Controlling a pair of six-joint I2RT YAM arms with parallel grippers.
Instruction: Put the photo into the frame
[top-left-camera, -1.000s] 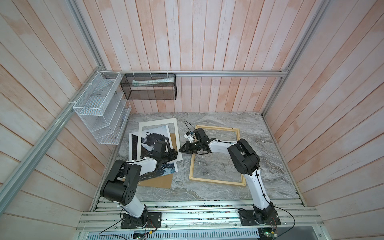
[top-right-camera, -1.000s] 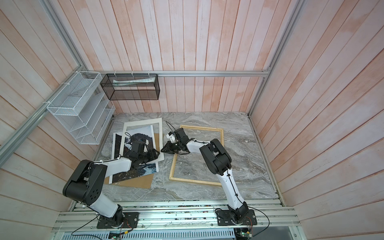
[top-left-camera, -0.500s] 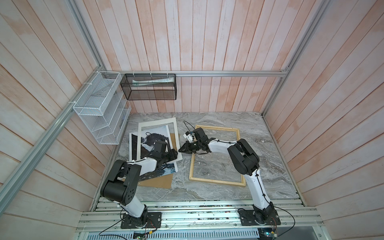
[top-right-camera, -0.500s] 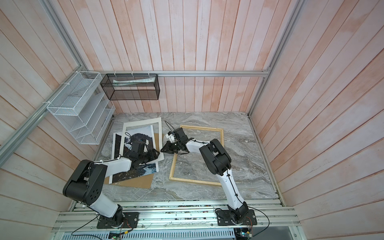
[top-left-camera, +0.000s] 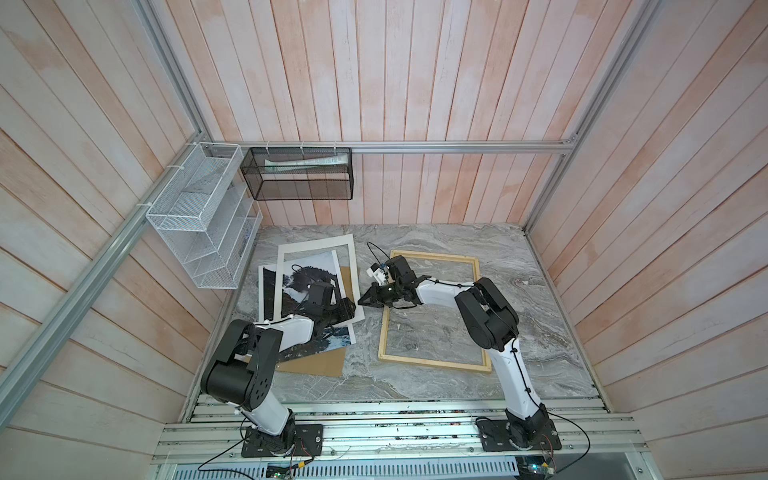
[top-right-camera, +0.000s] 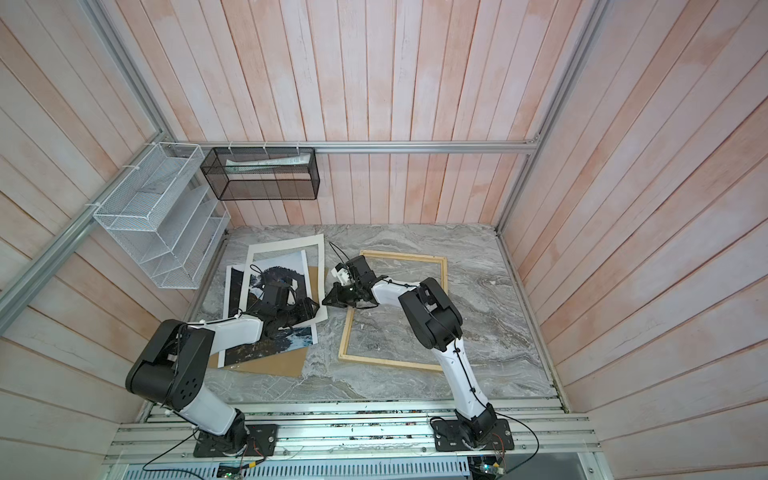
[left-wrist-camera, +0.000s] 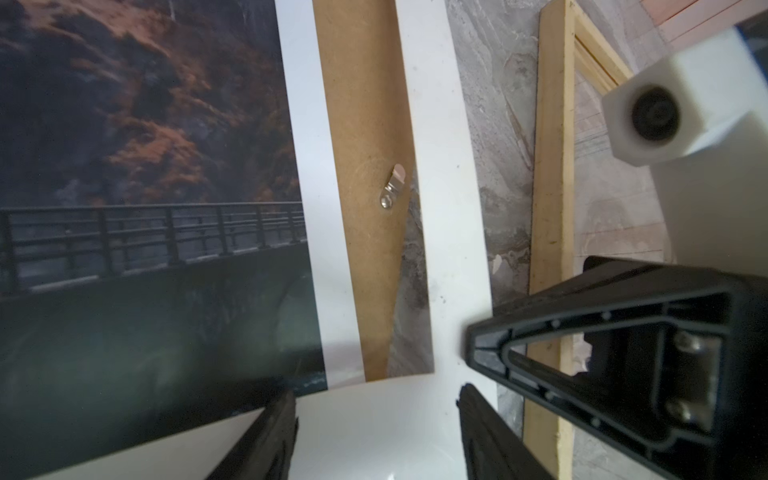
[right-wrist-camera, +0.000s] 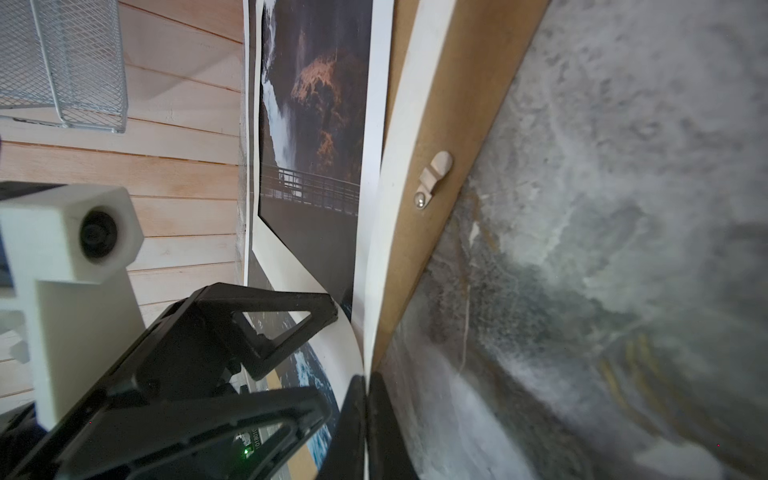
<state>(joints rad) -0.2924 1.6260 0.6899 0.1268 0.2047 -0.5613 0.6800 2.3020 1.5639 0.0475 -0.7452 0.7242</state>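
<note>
Early: frame (top-left-camera: 432, 362) empty, photo (top-left-camera: 309, 274) under mat (top-left-camera: 316, 245), mid-left. My R tool (right-wrist-camera: 365, 380) clamped on mat corner; L tool (left-wrist-camera: 374, 392) half-open, gripping nothing.

No text can be read; a tiny label (right-wrist-camera: 254, 437) by a green light (right-wrist-camera: 246, 451) is too blurred.

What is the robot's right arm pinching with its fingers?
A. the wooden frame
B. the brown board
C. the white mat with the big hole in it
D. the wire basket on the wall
C: the right gripper has its fingers shut on the corner edge of the white mat, and the frame is not gripped.
</note>
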